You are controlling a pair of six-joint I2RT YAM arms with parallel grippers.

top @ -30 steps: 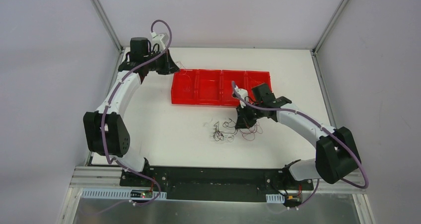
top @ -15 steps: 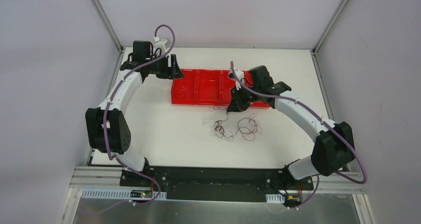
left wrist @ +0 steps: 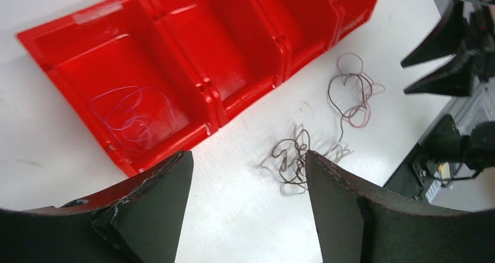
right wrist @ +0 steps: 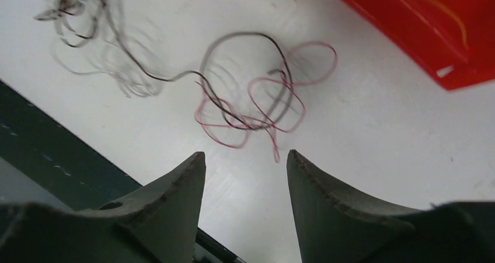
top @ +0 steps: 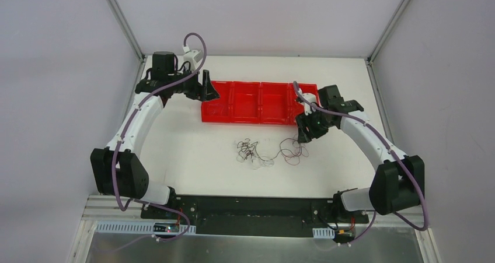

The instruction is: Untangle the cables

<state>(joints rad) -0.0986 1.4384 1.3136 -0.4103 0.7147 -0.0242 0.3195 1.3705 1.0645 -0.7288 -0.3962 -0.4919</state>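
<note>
The cables lie loose on the white table in front of the red bins. A dark tangle (top: 247, 150) (left wrist: 290, 158) (right wrist: 76, 9) sits at the left. A thin strand joins it to a red and black loop (top: 292, 151) (left wrist: 353, 94) (right wrist: 257, 105) at the right. Another thin pale wire (left wrist: 131, 116) lies coiled in the leftmost bin. My left gripper (top: 208, 86) (left wrist: 248, 164) hangs open above the left end of the bins, holding nothing. Above the red loop's right side, my right gripper (top: 304, 136) (right wrist: 245, 158) is open and empty too.
A row of red bins (top: 260, 121) (left wrist: 248, 100) (right wrist: 420, 24) stands across the back middle of the table. The black base rail (top: 257, 207) runs along the near edge. Metal frame posts rise at the back corners.
Both grippers went from shut to open. The right gripper lifted a strand out of the tangle, carried it right and let it go, so the cables now lie more spread out.
</note>
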